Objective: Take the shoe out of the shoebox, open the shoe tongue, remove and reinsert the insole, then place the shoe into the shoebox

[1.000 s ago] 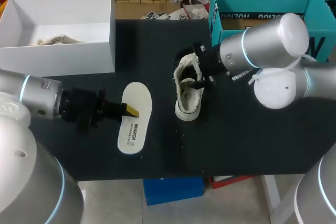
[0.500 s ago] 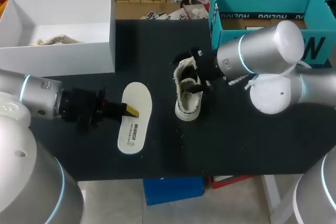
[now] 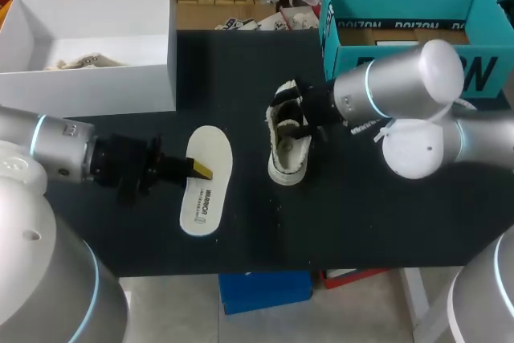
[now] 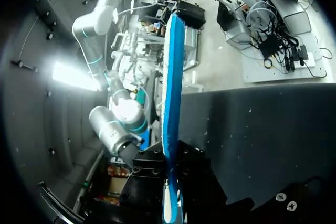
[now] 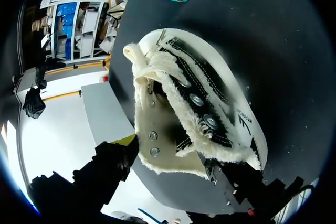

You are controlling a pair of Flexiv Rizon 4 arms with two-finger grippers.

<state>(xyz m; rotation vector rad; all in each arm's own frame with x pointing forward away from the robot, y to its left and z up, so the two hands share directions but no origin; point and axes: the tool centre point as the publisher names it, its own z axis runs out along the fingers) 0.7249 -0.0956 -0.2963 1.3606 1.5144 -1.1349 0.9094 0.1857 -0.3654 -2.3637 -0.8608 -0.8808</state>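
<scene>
A cream fleece-lined shoe (image 3: 287, 154) stands upright mid-table, heel toward the front edge, its tongue folded back. My right gripper (image 3: 299, 114) is at the shoe's open collar. In the right wrist view its fingers hold the shoe (image 5: 210, 98) from both sides, so the right gripper (image 5: 173, 156) is shut on it. The white insole (image 3: 207, 190) is held above the table to the shoe's left. My left gripper (image 3: 195, 169) is shut on the insole's left edge. In the left wrist view the insole (image 4: 172, 93) shows edge-on, blue underneath, running out from between the left gripper (image 4: 170, 203).
The white shoebox (image 3: 88, 90) stands open at the back left with something pale and fleecy (image 3: 80, 62) inside. A teal box (image 3: 491, 18) stands at the back right, behind my right arm. Bare black tabletop (image 3: 369, 214) lies in front of the shoe.
My right gripper has shifted down at the shoe's collar and its fingers have drawn in. The left arm and the insole have not moved.
</scene>
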